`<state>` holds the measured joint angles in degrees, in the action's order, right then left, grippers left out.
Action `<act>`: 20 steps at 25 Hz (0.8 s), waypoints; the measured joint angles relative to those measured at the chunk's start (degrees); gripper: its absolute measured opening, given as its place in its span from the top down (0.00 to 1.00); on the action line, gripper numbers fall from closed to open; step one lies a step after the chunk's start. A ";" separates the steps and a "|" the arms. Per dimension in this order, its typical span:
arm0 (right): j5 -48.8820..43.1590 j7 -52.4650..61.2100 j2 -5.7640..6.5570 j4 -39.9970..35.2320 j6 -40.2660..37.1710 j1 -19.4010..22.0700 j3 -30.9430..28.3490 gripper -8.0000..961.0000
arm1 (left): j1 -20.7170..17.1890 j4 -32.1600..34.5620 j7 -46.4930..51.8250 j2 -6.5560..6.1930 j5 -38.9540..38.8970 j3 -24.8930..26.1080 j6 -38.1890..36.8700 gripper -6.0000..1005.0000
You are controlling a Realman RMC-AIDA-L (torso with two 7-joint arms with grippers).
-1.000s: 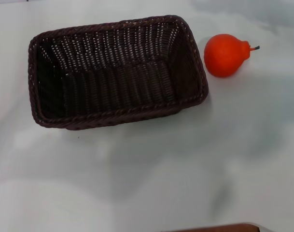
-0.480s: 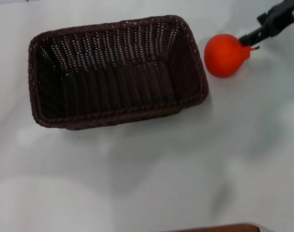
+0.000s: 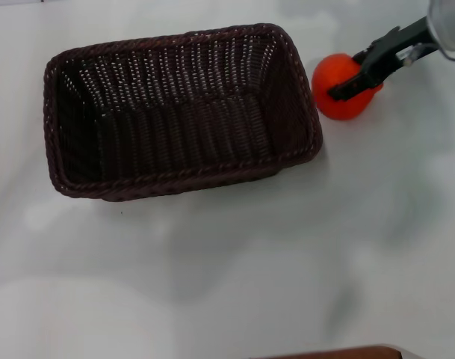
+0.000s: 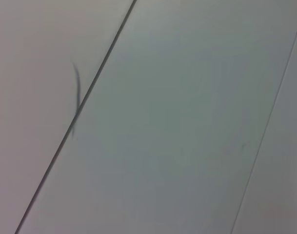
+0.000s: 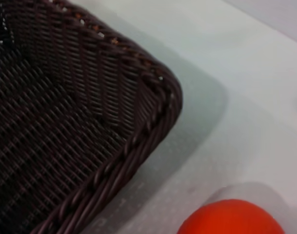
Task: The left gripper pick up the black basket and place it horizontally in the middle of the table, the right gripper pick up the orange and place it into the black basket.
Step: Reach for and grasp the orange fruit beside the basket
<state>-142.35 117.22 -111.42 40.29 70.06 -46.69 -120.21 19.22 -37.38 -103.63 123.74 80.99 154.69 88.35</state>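
Note:
The black basket [image 3: 175,112] lies with its long side across the table [image 3: 234,262], left of centre in the head view, and it is empty. Its corner also shows in the right wrist view [image 5: 138,122]. The orange [image 3: 333,71] sits on the table just right of the basket's far right corner, apart from it. It shows at the edge of the right wrist view [image 5: 231,219]. My right gripper [image 3: 353,78] reaches in from the upper right, open, with one black finger [image 3: 376,58] lying across the top of the orange. The left gripper is out of view.
A brown edge [image 3: 339,353] shows at the table's near side. The left wrist view holds only a plain white surface [image 4: 177,122] with thin dark lines.
My right gripper has come in from the upper right and moved down-left over the orange. The orange has shifted slightly left, toward the basket. The basket has not moved.

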 joint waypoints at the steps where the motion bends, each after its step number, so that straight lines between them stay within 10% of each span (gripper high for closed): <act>1: -0.26 -0.11 -0.36 -0.44 -1.04 -0.16 0.19 0.04 | 0.00 0.01 0.01 0.02 0.04 0.00 -0.01 0.12; 6: -0.93 -0.22 -1.60 -0.30 -3.01 0.08 0.40 0.05 | -0.18 0.67 0.12 0.02 0.09 0.00 0.10 0.12; 15: -0.74 -0.58 -1.77 0.19 -2.44 0.49 -0.69 0.50 | -0.85 0.73 0.19 0.15 0.11 -0.01 0.79 0.12; 20: 1.28 -0.64 -1.98 3.88 -2.89 2.45 -8.65 0.57 | -1.38 0.73 0.23 0.04 0.12 -0.01 2.01 0.13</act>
<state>-141.07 116.58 -113.41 44.17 67.18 -44.24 -128.86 17.84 -36.65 -103.39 123.78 81.11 154.69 90.37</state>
